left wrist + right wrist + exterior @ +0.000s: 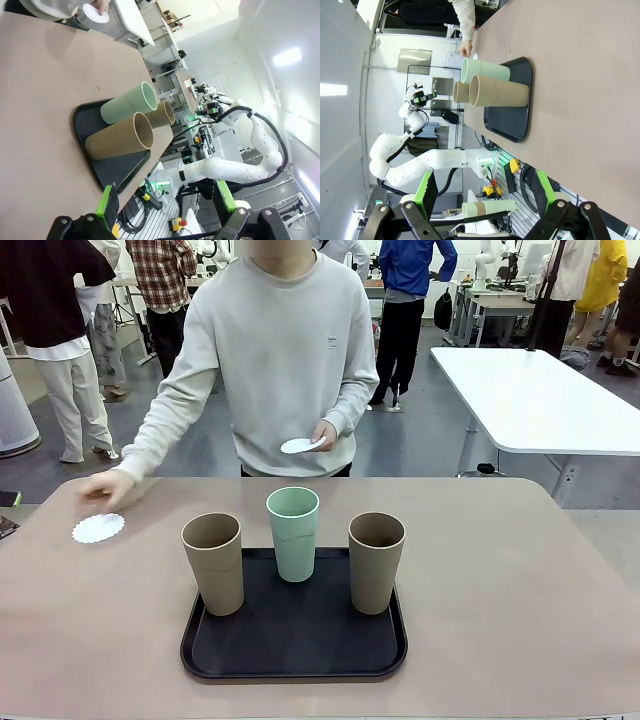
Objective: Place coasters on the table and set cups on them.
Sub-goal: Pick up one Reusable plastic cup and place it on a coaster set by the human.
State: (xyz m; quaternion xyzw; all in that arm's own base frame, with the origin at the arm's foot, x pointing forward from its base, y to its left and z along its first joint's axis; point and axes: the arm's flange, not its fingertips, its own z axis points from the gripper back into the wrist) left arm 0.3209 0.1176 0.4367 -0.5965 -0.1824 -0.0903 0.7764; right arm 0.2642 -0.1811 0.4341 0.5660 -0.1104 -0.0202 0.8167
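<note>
One coaster (98, 528) lies flat on the table (500, 580), near its far left corner and well apart from everything else on the surface. The person's reaching hand (106, 488) hangs just beyond it; whether a fingertip touches the paper cannot be told. The person's other hand (323, 433) holds a second coaster (299, 446) off the far edge, at waist height. It may be more than one sheet; that is too small to tell.

The three cups stand upright, mouths up, on a black tray (300, 640) that sits by the near edge at the middle. They are the left tan cup (213, 562), the mint green cup (293, 533) behind and between, and the right tan cup (376, 561). None is on a coaster yet.

The left gripper (166, 201) and the right gripper (484, 189) both stand with fingers spread wide, nothing between them, hanging back from the near edge and well apart from the tray.

The next move likely turns on this relation: the laid coaster lies to the far left of the tray, so the left tan cup is the closest cup to it and the left arm the nearer one. The cups' long axes are vertical, so a sideways grasp around the wall seems called for, then a carry away from the near edge toward that far left corner.
</note>
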